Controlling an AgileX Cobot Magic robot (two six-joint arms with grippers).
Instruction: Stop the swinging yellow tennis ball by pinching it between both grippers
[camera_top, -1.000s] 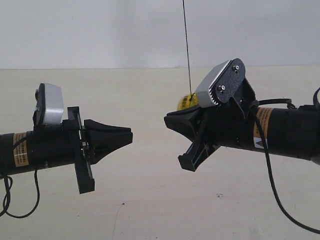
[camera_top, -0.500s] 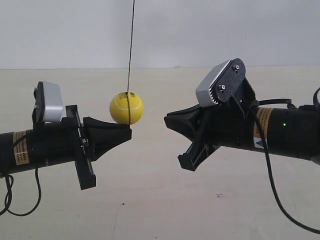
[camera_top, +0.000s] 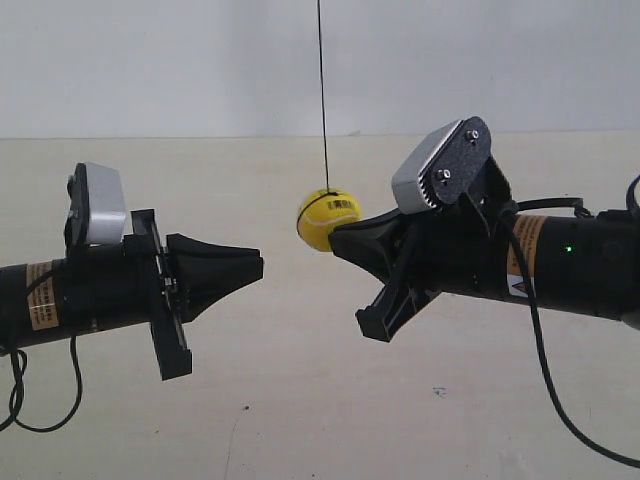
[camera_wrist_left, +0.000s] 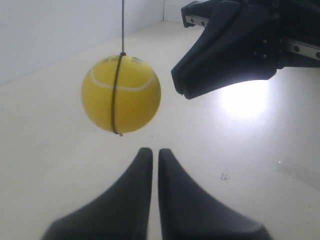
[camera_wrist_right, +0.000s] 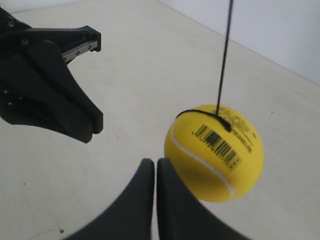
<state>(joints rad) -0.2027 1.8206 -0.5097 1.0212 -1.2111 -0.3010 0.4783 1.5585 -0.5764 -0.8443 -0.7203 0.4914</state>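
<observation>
The yellow tennis ball (camera_top: 325, 220) hangs on a thin black string (camera_top: 322, 100) between the two arms. It sits right at the tip of my right gripper (camera_top: 333, 240), the arm at the exterior view's right. In the right wrist view the ball (camera_wrist_right: 215, 152), barcode up, lies beside my shut right gripper (camera_wrist_right: 150, 161), close to one finger or touching it. My left gripper (camera_top: 260, 268) is shut with nothing in it, a short gap away from the ball. In the left wrist view the ball (camera_wrist_left: 121, 94) hangs beyond the left gripper (camera_wrist_left: 151, 150), off to one side.
A pale tabletop (camera_top: 300, 400) lies below and a white wall (camera_top: 150, 60) stands behind. Black cables (camera_top: 545, 380) droop from both arms. Each wrist view shows the opposing gripper: the right one (camera_wrist_left: 220, 55) and the left one (camera_wrist_right: 50, 95).
The ball swung from behind the right gripper over to the left gripper's tip, then back to the right gripper's tip. Neither arm has moved.
</observation>
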